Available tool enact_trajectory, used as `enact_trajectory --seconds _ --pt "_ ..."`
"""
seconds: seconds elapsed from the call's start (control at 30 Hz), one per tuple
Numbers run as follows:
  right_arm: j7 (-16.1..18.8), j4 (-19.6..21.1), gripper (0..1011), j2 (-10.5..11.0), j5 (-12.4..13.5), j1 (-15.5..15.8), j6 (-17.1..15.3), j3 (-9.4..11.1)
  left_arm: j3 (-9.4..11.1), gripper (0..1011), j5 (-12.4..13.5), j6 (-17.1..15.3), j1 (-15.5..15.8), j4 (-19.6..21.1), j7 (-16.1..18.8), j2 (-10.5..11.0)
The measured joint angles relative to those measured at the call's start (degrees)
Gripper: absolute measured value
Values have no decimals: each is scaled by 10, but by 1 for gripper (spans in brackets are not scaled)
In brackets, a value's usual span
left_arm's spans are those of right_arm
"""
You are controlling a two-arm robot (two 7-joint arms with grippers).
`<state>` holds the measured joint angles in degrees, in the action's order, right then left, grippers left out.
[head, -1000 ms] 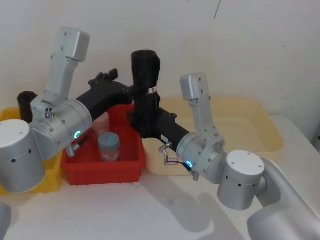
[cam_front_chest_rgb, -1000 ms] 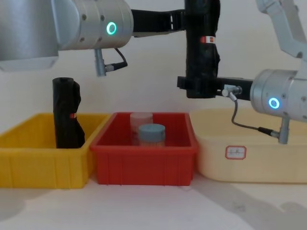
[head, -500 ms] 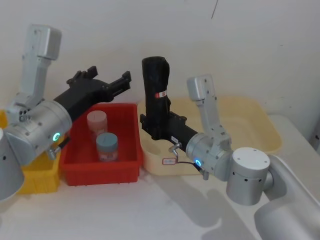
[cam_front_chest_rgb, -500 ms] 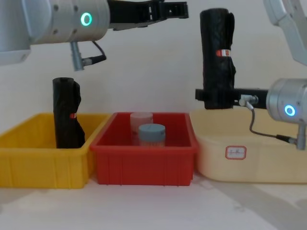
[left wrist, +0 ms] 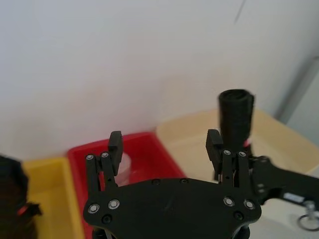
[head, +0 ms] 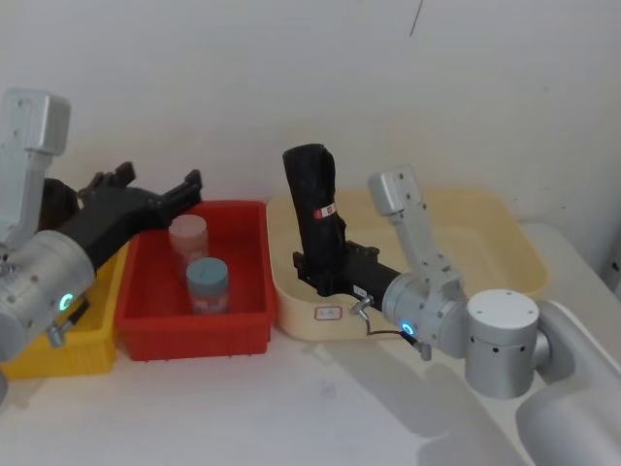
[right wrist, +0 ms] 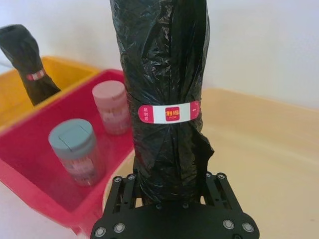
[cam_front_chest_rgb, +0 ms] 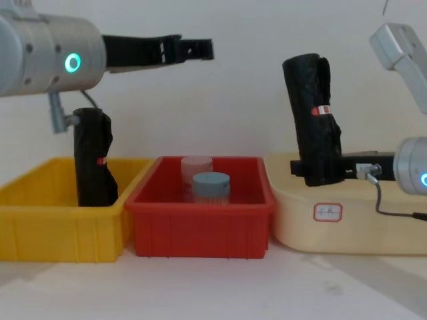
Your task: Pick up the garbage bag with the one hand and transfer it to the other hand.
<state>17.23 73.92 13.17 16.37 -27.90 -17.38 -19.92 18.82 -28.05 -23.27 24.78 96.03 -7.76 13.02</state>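
Garbage bag [right wrist: 162, 74]: a black crinkled roll with a red-and-white label at mid-length. It stands near upright in the right pincer [right wrist: 169, 183], its top leaning a little toward the robot's left.
Right pincer: on the blue-lit arm. Its two fingers press against the roll's lower end, one on each side, pinching it.
Just under the right pincer: the near-left corner of the cream tub [cam_front_chest_rgb: 373, 233]. The roll's foot hangs about level with the tub's rim, and I cannot tell whether it touches.
To the right pincer's left: the red bin [head: 247, 325], just beside the tub. A pink-lidded jar [head: 188, 236] and a blue-lidded jar [head: 209, 280] stand upright in it, close together.
Left pincer [left wrist: 165, 144]: on the green-lit arm, well apart from the right pincer and raised above the red bin's left part. Its fingers are spread with nothing between them.
Farthest from the right pincer: the yellow bin [cam_front_chest_rgb: 60, 220], with a second black roll [cam_front_chest_rgb: 93, 160] standing in it, marked by a small red-and-white label.
Done: the bag sits in the blue-lit hand alone and the green-lit hand is clear of it, so the hand-over looks complete.
Left: nothing the task names, as far as I can judge.
Count: two pincers, two black rolls, two jars, three containers.
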Motion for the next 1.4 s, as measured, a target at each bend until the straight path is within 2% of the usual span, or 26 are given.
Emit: enact_trajectory --seconds 0.17,0.23,0.27,0.33,0.47,0.5,0.6,0.7,1.13,1.4 --pt "6 -5 559 10 -6 -2 -1 -1 -5 1001 10 6 -12 0 11 9" --pt "8 -6 598 12 -7 -2 -1 -1 -7 1001 12 7 -14 0 13 10" --pt "9 -7 659 14 -8 -2 -2 -1 -8 1001 14 8 -17 0 15 12" --pt "10 -8 691 16 -10 -3 -2 -1 -9 1001 15 9 -19 0 17 13" --pt "13 -10 845 20 -12 -3 -3 -1 -10 1001 18 11 -23 -1 20 16" --pt "13 -10 845 20 -12 -3 -3 -1 -11 1001 19 11 -23 -1 20 16" --pt "14 -11 943 23 -13 -4 -3 -1 -12 1001 21 12 -26 -1 23 18" --pt "15 -12 999 24 -14 -4 -3 -1 -12 1001 22 13 -27 -1 24 19" --pt "19 -12 1000 26 -16 -4 -4 -2 -14 1001 25 15 -31 -2 27 22" --pt "30 4 1000 23 -17 -5 -13 -15 -15 1001 26 15 -33 -2 28 23"
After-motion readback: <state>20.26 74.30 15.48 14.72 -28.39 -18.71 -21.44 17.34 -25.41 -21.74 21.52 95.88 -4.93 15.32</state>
